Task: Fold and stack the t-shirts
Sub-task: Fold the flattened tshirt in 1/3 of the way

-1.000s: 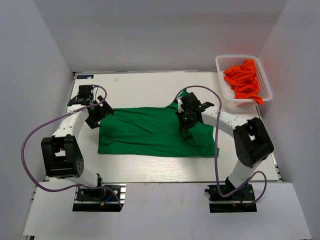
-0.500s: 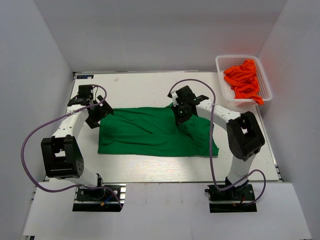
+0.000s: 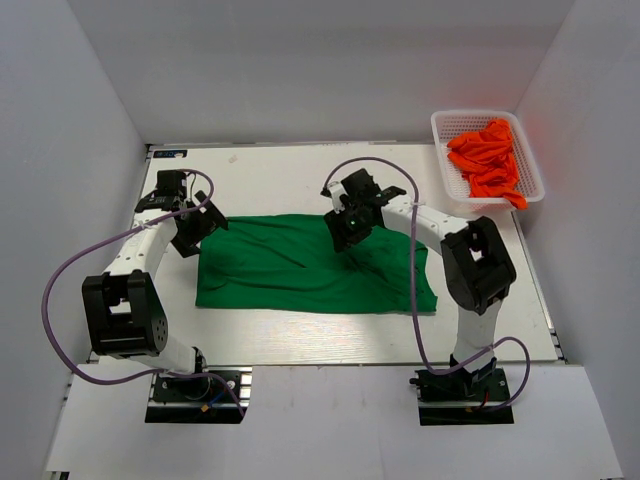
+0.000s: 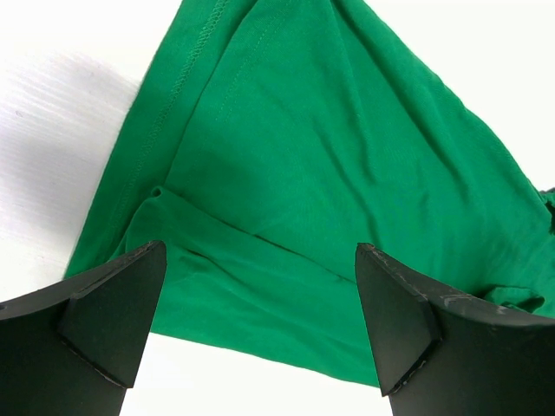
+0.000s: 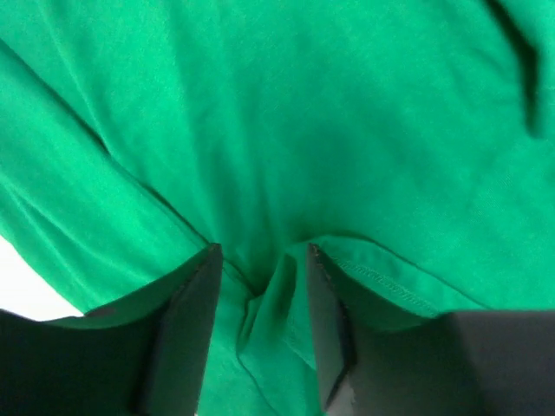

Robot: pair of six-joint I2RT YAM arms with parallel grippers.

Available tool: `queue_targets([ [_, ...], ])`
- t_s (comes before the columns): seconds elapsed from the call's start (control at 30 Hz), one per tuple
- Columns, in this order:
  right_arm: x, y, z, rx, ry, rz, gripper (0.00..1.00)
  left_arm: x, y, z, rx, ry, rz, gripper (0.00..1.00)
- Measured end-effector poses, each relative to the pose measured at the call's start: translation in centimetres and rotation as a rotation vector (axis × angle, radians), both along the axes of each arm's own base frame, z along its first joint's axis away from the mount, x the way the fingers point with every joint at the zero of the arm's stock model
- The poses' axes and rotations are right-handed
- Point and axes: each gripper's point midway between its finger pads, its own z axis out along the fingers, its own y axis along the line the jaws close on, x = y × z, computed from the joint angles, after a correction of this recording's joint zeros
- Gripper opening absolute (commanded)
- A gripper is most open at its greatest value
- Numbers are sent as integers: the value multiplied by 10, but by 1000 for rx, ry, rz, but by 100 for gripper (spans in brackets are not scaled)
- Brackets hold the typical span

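The right gripper (image 3: 345, 222) has moved from the right part of the green t-shirt (image 3: 290, 265) to its upper middle. Its jaws, closed a moment ago, now stand partly apart, with a small ridge of cloth lying loose between them. It seems to be letting go after pulling the cloth inward, so one fold is probably laid. The left gripper (image 4: 260, 251) hangs wide open and empty over the shirt's left edge, as before. The orange t-shirts (image 3: 487, 160) wait in the basket (image 3: 445, 122) at the upper right.
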Motion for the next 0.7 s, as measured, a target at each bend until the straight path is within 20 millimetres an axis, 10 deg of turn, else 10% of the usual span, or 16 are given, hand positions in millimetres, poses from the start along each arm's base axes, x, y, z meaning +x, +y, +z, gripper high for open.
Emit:
queue_targets([
  [0.17,14,-17,17,0,-59,-126,62,0,-4,1,-20,-4,-11,100],
  [0.33,26,-75,35,4,-99,-332,57,4,-14,4,-47,-27,-58,100],
  [0.5,26,-124,12,-58,-60,-462,47,1,-28,1,-102,-64,-128,100],
  [0.7,23,-131,-10,-74,-11,-463,45,-13,-42,-28,-159,-26,-178,100],
])
